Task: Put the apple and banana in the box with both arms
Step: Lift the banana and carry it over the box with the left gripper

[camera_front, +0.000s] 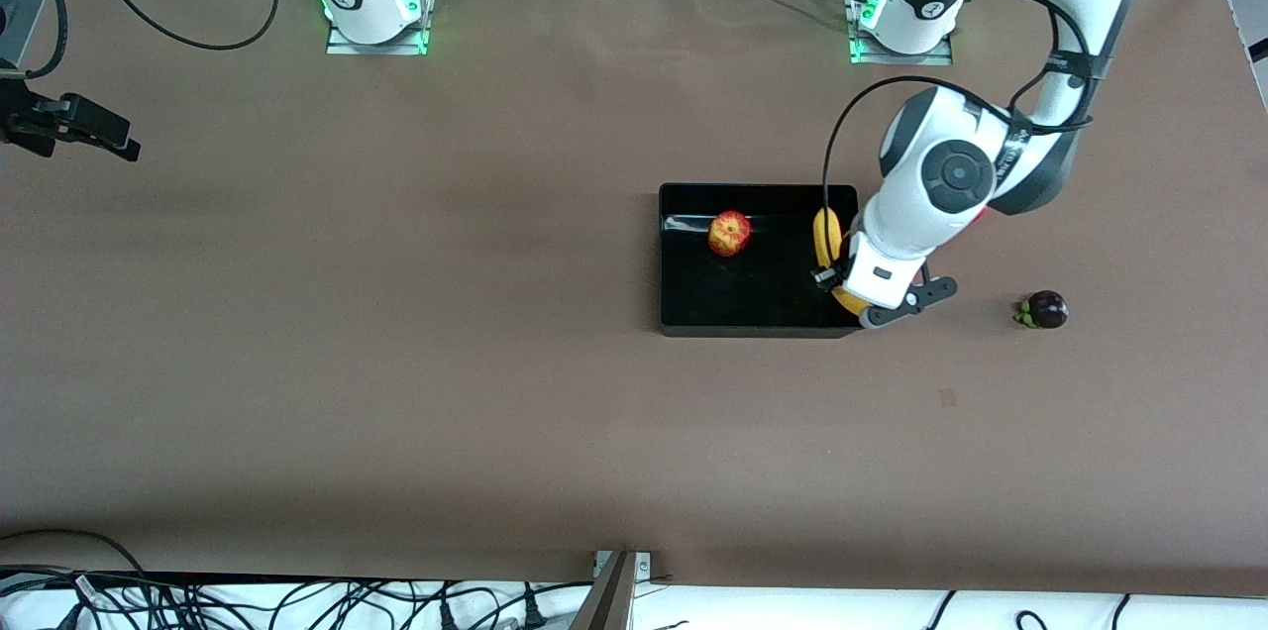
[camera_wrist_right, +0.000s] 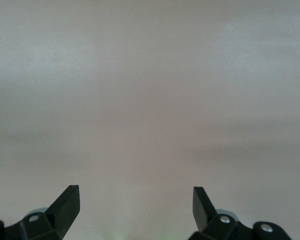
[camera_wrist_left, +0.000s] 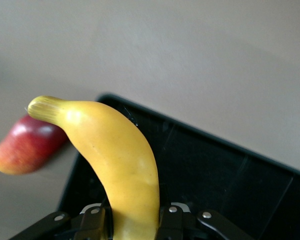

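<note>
A plain brown table (camera_front: 396, 363) fills the scene, with the black box (camera_front: 684, 313) sitting toward the left arm's end.

The left gripper (camera_front: 842, 285) is clamped on the banana (camera_front: 826, 236), its fingers (camera_wrist_left: 172, 220) pinching the fruit around its middle. In the left wrist view the banana rises out of the grip and curves away to its stem tip, with the box floor under it. From the front, the banana's long axis runs roughly parallel to the box's short wall, along the side nearest the left arm's end, so it hangs just inside that wall. Whether it already touches the floor cannot be told.

The apple (camera_front: 729, 234) already lies in the box, toward its middle and apart from the banana; the wrist view shows another fruit past the banana's tip.

The right gripper (camera_front: 89, 130) waits over bare table at the right arm's end, well away, its jaws spread wide and empty.

A small dark fruit (camera_front: 1046, 310) lies on the table outside the box, toward the left arm's end.

Judging by this, letting go is what remains, and the left arm alone is placed to do it.
</note>
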You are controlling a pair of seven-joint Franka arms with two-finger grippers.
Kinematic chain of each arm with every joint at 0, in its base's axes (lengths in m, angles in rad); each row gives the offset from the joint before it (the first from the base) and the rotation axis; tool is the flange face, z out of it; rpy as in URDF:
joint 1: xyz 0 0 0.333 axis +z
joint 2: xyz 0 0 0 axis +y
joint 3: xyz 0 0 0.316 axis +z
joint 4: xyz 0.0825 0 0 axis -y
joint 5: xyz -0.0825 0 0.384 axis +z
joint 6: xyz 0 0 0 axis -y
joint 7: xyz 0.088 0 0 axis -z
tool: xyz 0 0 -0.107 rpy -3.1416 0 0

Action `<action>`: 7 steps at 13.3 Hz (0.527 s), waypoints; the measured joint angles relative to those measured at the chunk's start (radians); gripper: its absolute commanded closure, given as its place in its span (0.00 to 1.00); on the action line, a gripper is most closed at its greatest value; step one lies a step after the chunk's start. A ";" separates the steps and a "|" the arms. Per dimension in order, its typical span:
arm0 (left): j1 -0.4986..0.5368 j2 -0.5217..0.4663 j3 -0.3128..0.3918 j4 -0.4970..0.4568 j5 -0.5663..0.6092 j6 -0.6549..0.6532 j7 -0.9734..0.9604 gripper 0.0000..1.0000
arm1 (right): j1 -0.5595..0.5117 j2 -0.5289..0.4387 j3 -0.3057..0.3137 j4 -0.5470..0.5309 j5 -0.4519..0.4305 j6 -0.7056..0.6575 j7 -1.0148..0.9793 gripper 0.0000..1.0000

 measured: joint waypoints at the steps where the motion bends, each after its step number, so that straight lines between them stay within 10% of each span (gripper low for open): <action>1: -0.015 0.000 -0.001 -0.007 0.000 0.002 -0.014 1.00 | 0.000 0.000 0.000 0.000 0.000 0.000 0.000 0.00; 7: -0.059 0.052 -0.003 -0.074 0.000 0.099 -0.094 1.00 | 0.000 0.000 0.000 0.000 0.000 0.000 0.000 0.00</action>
